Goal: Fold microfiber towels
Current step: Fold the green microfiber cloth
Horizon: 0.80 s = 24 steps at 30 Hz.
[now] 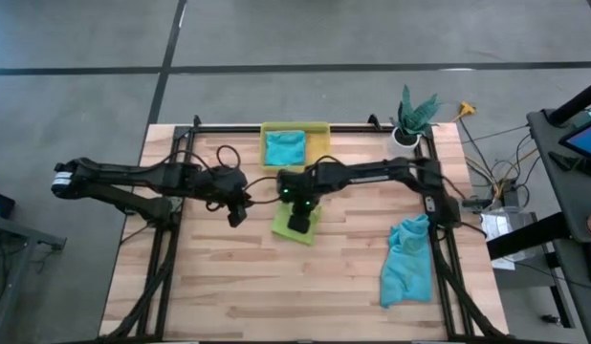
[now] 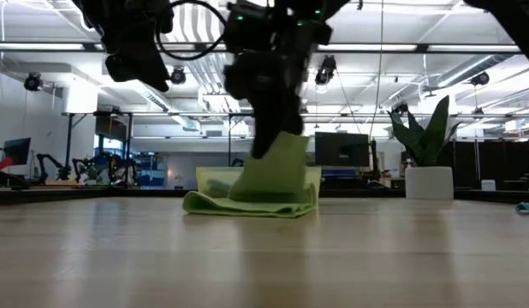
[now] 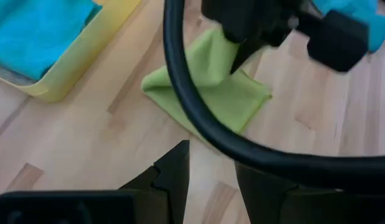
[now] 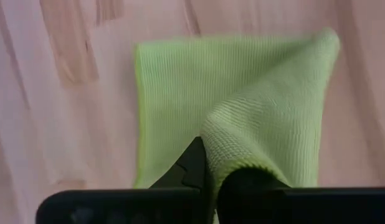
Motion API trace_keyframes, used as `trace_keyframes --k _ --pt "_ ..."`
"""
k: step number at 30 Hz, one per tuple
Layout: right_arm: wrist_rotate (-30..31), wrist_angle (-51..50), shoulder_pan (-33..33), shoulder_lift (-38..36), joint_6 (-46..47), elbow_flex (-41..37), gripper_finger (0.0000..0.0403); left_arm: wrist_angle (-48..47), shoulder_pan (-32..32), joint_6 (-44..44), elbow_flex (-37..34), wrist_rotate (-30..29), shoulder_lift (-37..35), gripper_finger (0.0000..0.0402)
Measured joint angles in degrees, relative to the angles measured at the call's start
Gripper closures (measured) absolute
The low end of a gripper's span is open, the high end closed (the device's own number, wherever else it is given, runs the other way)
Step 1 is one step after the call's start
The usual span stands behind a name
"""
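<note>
Wood-plank table (image 1: 276, 287), ribbed lime towel (image 4: 242, 93) pinched

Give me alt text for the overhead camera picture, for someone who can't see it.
Seen from above, the right end effector pinches a lime green towel at the middle of a wooden table, with the left end effector just beside it. A teal towel lies in a yellow bin at the far edge, and another teal towel sits crumpled at the right.
</note>
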Motion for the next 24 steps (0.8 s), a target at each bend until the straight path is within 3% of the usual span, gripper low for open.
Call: trace_keyframes --k 10,24 --pt "5.8 -15.0 2.9 7.6 -14.5 16.6 0.0394 0.2 0.1 0.1 0.2 -0.3 -1.7 0.0291" --pt "7.4 -18.4 3.0 13.5 -12.1 18.8 0.0383 -0.5 0.1 2.8 -0.3 0.4 -5.0 0.0291"
